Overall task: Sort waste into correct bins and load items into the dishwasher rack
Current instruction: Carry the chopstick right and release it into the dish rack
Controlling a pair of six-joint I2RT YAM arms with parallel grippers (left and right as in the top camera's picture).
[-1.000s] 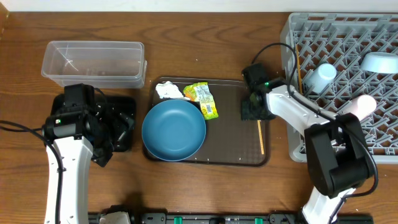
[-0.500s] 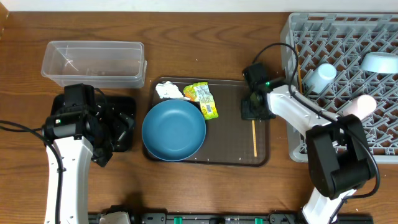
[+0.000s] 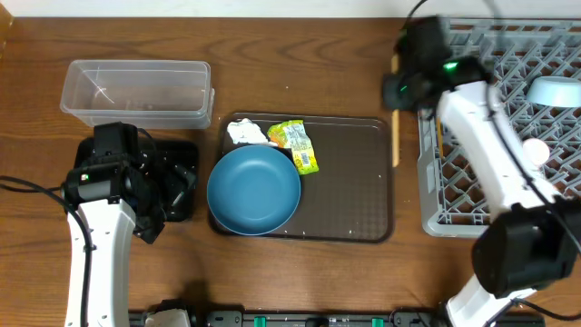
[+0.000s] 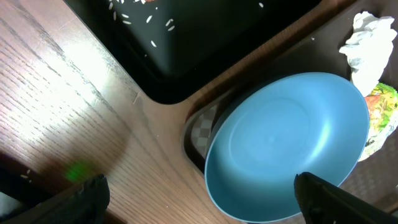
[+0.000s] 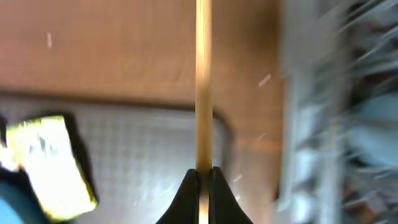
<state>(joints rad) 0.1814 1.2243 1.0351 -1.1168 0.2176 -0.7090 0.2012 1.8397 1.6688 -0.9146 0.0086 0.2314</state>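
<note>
Chopstick [image 5: 203,81] in right gripper [image 5: 203,174], above brown tray [image 5: 143,155] edge

Blue plate [image 3: 253,189]; white tissue [image 3: 246,133]; green-and-yellow wrapper [image 3: 296,143]; tan chopstick [image 3: 395,136]; brown checker-textured serving tray [image 3: 349,195]; grey lattice rack [image 3: 531,45]; clear tub [image 3: 136,91]; black tray [image 4: 205,43] flecked with white rice grains [image 4: 152,18]; wood-grain table [image 3: 300,54].

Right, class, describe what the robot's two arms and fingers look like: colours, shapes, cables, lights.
Both arms have smooth white links and chunky black joints. The left arm has a thin black cable running off to its side; the right arm has a small green light on its black wrist. The right fingers are black, tapering to narrow tips.
</note>
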